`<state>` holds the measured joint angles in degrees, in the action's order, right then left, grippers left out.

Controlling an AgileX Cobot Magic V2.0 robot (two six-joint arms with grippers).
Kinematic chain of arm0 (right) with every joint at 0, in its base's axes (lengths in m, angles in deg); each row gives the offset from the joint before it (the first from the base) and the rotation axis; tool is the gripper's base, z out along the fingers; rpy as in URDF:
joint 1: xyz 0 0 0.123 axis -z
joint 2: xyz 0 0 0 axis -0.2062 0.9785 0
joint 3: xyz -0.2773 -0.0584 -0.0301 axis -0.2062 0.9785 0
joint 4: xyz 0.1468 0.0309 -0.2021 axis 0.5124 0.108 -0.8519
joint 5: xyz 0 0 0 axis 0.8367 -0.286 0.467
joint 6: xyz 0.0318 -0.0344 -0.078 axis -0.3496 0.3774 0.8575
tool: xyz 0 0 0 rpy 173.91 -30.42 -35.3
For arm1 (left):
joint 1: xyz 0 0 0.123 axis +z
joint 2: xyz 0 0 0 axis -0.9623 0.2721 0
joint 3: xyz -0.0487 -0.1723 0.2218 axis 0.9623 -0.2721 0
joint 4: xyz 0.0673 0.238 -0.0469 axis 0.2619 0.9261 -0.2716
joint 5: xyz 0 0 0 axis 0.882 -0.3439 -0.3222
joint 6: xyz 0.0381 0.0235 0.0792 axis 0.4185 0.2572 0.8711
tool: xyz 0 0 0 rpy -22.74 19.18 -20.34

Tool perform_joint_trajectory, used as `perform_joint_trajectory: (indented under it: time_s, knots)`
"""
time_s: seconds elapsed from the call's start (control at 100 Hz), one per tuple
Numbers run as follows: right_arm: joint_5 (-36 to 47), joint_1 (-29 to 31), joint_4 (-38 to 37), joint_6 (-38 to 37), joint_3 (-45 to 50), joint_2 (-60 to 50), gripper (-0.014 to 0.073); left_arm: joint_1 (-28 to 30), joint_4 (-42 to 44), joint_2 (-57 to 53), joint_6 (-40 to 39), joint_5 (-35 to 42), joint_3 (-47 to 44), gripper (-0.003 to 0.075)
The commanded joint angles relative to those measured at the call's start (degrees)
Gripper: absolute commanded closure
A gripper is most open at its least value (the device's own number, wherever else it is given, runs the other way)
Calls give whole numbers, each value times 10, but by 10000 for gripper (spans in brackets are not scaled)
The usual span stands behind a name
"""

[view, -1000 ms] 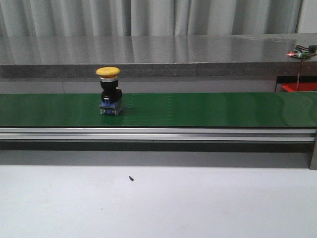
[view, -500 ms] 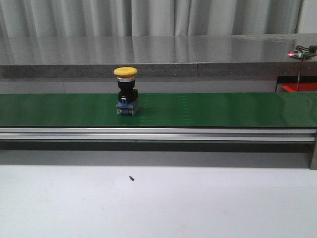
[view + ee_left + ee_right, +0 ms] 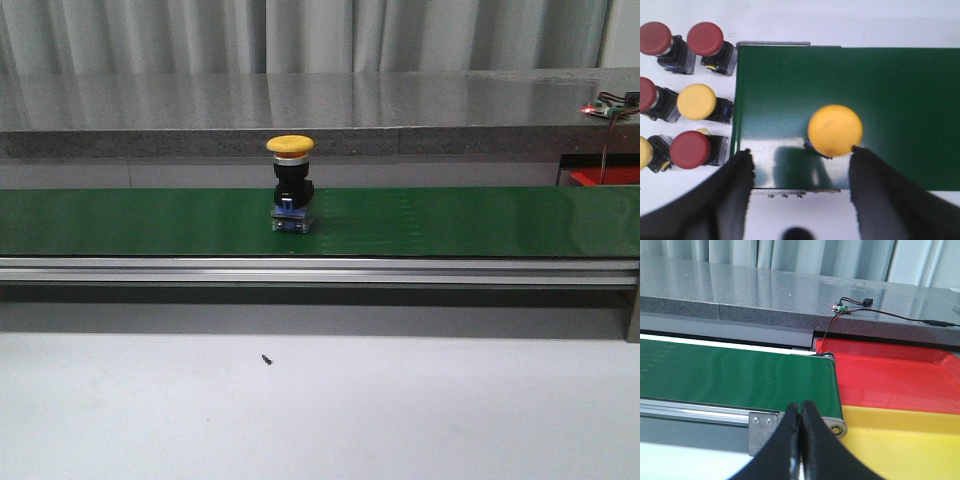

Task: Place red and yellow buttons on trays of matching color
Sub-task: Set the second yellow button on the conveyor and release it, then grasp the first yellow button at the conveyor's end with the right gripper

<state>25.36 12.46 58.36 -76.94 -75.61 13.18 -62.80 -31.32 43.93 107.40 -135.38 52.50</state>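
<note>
A yellow button (image 3: 290,190) with a black body stands upright on the green conveyor belt (image 3: 450,220); seen from above, the yellow button (image 3: 835,130) lies just beyond my open left gripper (image 3: 800,157), whose fingers hold nothing. Several red and yellow buttons (image 3: 692,102) lie on the white table beside the belt's end. My right gripper (image 3: 800,412) is shut and empty, hovering near the belt's other end, beside the red tray (image 3: 890,377) and yellow tray (image 3: 900,440). A corner of the red tray (image 3: 604,177) shows at the front view's right edge.
A grey stone ledge (image 3: 320,110) runs behind the belt, with a small circuit board and wire (image 3: 850,305) on it. An aluminium rail (image 3: 320,270) fronts the belt. A tiny dark screw (image 3: 266,359) lies on the white table.
The yellow button has travelled rightward along the belt, from about a third of the way across towards the middle. Nothing else in the front view has moved.
</note>
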Motion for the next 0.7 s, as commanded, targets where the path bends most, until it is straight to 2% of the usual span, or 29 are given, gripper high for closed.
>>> perform_joint_trajectory:
  time_s: [0.0, 0.09, 0.43, 0.69]
  knots:
    - [46, -1, 1, 2, -11, -8, 660, -18, -17, -54, 0, 27, -13, 550]
    - [46, -1, 1, 2, -11, -8, 660, -38, -18, -81, 0, 30, -34, 743]
    - [46, -1, 1, 2, -11, -8, 660, -87, -50, -178, 0, 33, -117, 740]
    - [53, -1, 1, 2, -11, -8, 660, -90, -56, -261, 0, 38, -187, 740]
